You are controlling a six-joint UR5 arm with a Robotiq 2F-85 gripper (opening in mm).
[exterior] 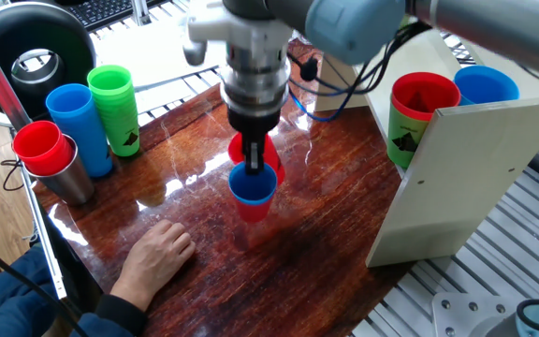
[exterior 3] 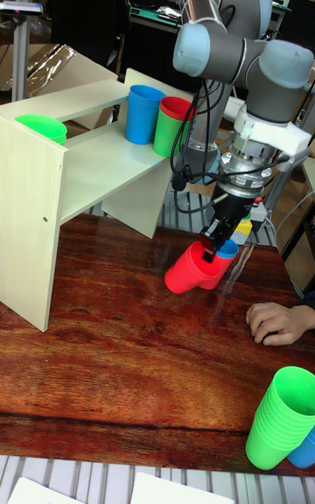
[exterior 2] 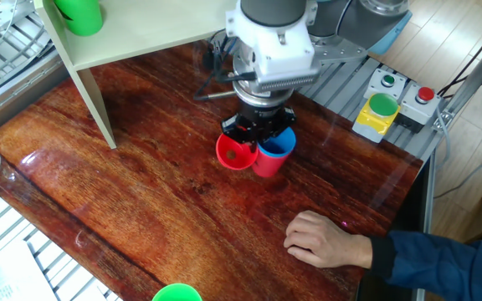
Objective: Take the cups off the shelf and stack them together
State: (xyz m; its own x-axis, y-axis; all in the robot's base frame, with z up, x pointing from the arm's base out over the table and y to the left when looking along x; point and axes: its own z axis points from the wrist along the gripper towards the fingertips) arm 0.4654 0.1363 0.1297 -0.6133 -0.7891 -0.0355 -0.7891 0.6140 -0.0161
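Gripper [exterior 2: 258, 139] clamped on the rim of a blue cup [exterior 2: 278, 143] nested in a red cup [exterior 2: 266, 160], low over the wooden table [exterior 2: 141, 192] — a second red cup [exterior 2: 235, 152] touching alongside, tilted. Mid-task, apparently: placing or carrying the started stack, contact with the table not clear. Waiting on the shelf [exterior: 457, 178]: a blue tumbler [exterior: 486, 84] and a red one nested in a green one [exterior: 403, 139]. Next move likely calls for releasing cleanly — then lifting clear without toppling the neighbour. Bystander's hand [exterior 2: 325, 238] resting near.
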